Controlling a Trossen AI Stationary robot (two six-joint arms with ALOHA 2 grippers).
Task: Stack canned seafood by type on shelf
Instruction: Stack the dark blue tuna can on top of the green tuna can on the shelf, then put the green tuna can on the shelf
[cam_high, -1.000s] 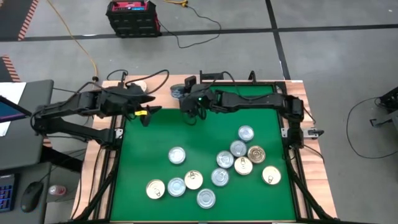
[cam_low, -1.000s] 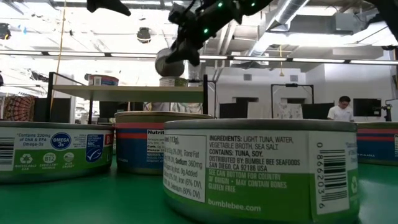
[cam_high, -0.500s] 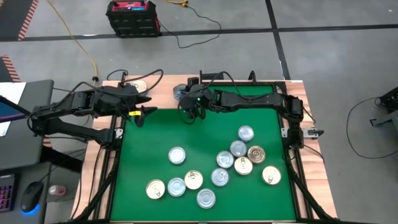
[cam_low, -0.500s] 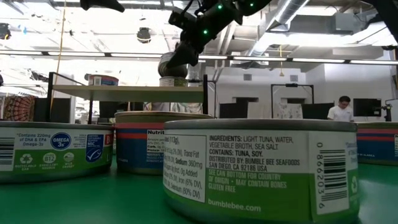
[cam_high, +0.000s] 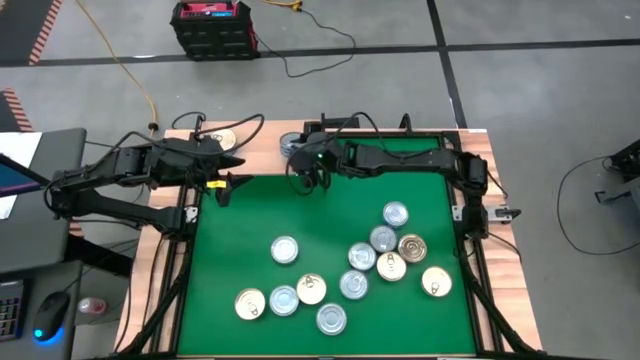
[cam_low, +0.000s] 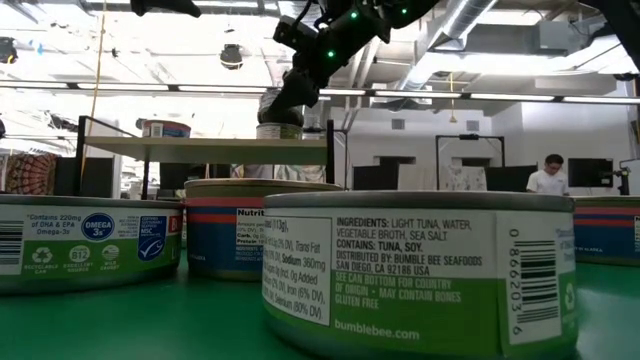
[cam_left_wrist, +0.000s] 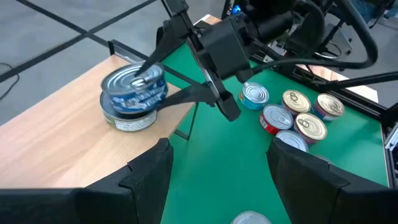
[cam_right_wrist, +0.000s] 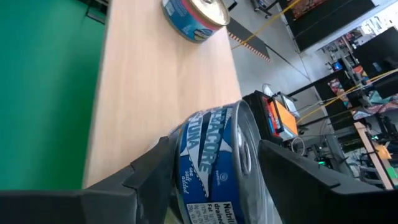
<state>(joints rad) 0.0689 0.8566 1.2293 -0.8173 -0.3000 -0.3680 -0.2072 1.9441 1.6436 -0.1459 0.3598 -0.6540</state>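
The shelf (cam_high: 250, 140) is a pale wood board along the mat's far edge, also in the left wrist view (cam_left_wrist: 68, 143). My right gripper (cam_high: 296, 152) reaches over it, open around a blue-labelled tin (cam_left_wrist: 134, 84) that sits on a second tin (cam_left_wrist: 129, 119). A gold-lidded tin (cam_high: 222, 138) rests flat on the shelf farther left and shows in the right wrist view (cam_right_wrist: 196, 15). My left gripper (cam_left_wrist: 217, 180) hovers open over the mat's far left corner (cam_high: 222, 186), touching nothing. Several more tins (cam_high: 385, 255) lie flat on the green mat (cam_high: 330, 210). My right gripper has let go of the blue tin, one finger (cam_left_wrist: 155, 53) over its lid and one (cam_left_wrist: 186, 94) low by its bottom edge. The fingers slant down from the near right. The tin stands nearly level, its bottom on the lower tin's lid (cam_left_wrist: 121, 112).
One group of loose tins lies right of the mat's middle (cam_high: 400, 250), another near its front (cam_high: 290, 295). In the low view big tins (cam_low: 400, 270) stand close in front, and the shelf (cam_low: 200, 146) shows raised behind them. A person (cam_low: 548, 176) sits far off in the room.
My right gripper has carried the blue tin a little toward the far edge and down, from tilted in the air to sitting on the tin on the shelf. My left gripper has drawn back slightly toward the table's left edge.
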